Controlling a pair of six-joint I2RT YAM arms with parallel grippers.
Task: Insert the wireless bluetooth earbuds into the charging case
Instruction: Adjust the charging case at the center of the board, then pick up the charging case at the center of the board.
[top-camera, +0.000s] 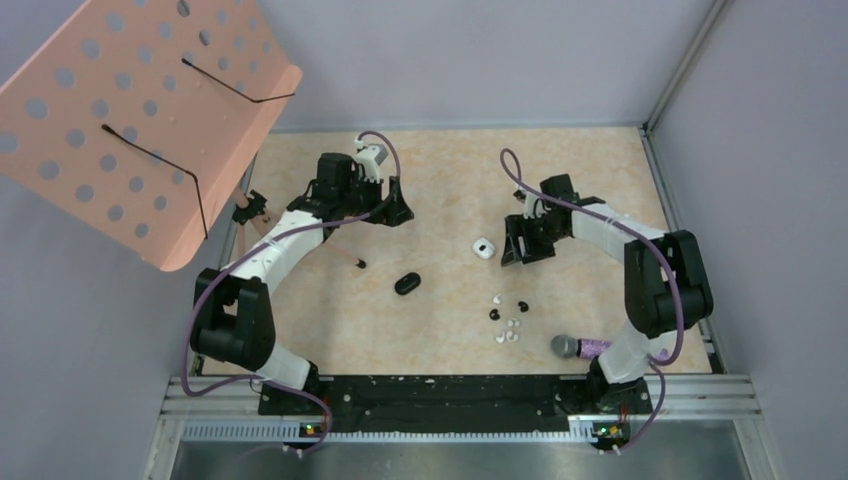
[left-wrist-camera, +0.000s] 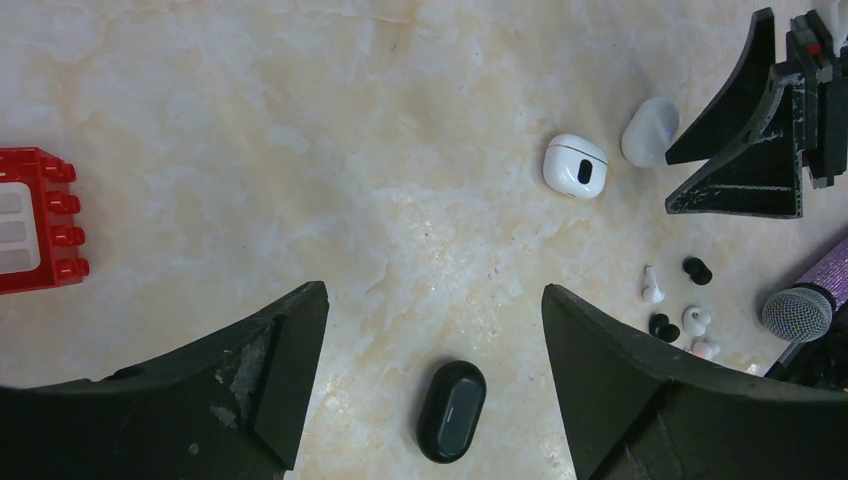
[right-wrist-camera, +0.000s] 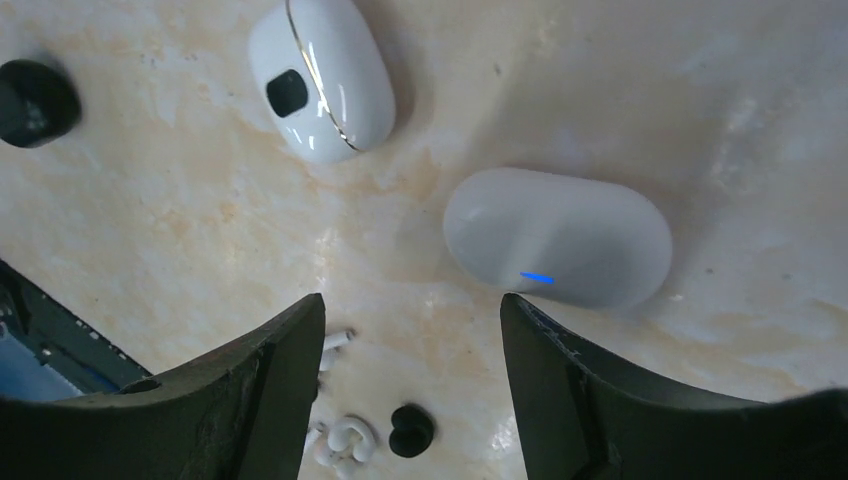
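Note:
Several tiny earbuds (top-camera: 506, 320), white and two black, lie loose on the table right of centre. They also show in the left wrist view (left-wrist-camera: 677, 310) and the right wrist view (right-wrist-camera: 410, 430). A glossy white case (top-camera: 484, 247) lies shut beside my right gripper (top-camera: 520, 245). A matte white case (right-wrist-camera: 557, 236) with a blue light lies shut just ahead of my right gripper (right-wrist-camera: 412, 300), which is open and empty. A black case (top-camera: 407, 284) lies shut at the centre. My left gripper (top-camera: 395, 210) is open and empty, above and behind the black case (left-wrist-camera: 452, 410).
A purple glitter microphone (top-camera: 578, 347) lies near the right arm's base. A pink perforated board (top-camera: 140, 110) leans at the far left. A red toy brick (left-wrist-camera: 35, 220) lies left of my left gripper (left-wrist-camera: 433, 292). A leg of the pink board's stand lies by the left arm.

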